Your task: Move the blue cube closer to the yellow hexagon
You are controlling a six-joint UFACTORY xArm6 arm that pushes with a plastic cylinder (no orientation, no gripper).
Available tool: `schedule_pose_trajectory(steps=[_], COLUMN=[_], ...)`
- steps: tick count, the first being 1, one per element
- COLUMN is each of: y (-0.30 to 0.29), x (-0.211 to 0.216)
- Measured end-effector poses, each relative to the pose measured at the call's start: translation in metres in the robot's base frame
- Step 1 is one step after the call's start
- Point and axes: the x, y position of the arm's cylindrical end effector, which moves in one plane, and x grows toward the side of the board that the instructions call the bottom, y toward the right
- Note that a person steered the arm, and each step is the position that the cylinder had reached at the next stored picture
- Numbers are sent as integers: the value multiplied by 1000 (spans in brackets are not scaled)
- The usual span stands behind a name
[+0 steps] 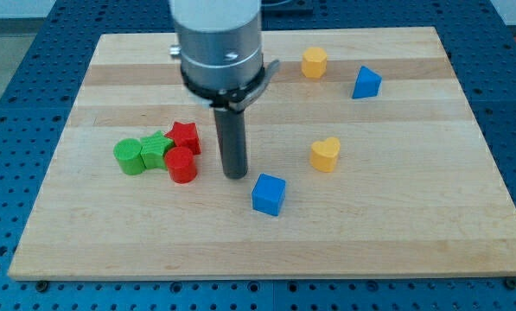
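The blue cube [269, 194] lies on the wooden board, just below the middle. The yellow hexagon [314, 62] stands near the view's top, right of centre, far from the cube. My tip [235, 175] is at the end of the dark rod, just left of and slightly above the blue cube, with a small gap between them. The red cylinder [181, 165] is to the tip's left.
A yellow heart [325, 155] lies up and right of the blue cube. A blue triangular block [366, 83] sits right of the hexagon. A red star [184, 136], a green star [156, 149] and a green cylinder [130, 156] cluster at the left.
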Motion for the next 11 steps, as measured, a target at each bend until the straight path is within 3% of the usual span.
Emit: schedule_pose_trajectory(steps=[3,4,6,8,9,11], y=[-1,46,63,27,21,83], x=[70,74,22,33,4,-38])
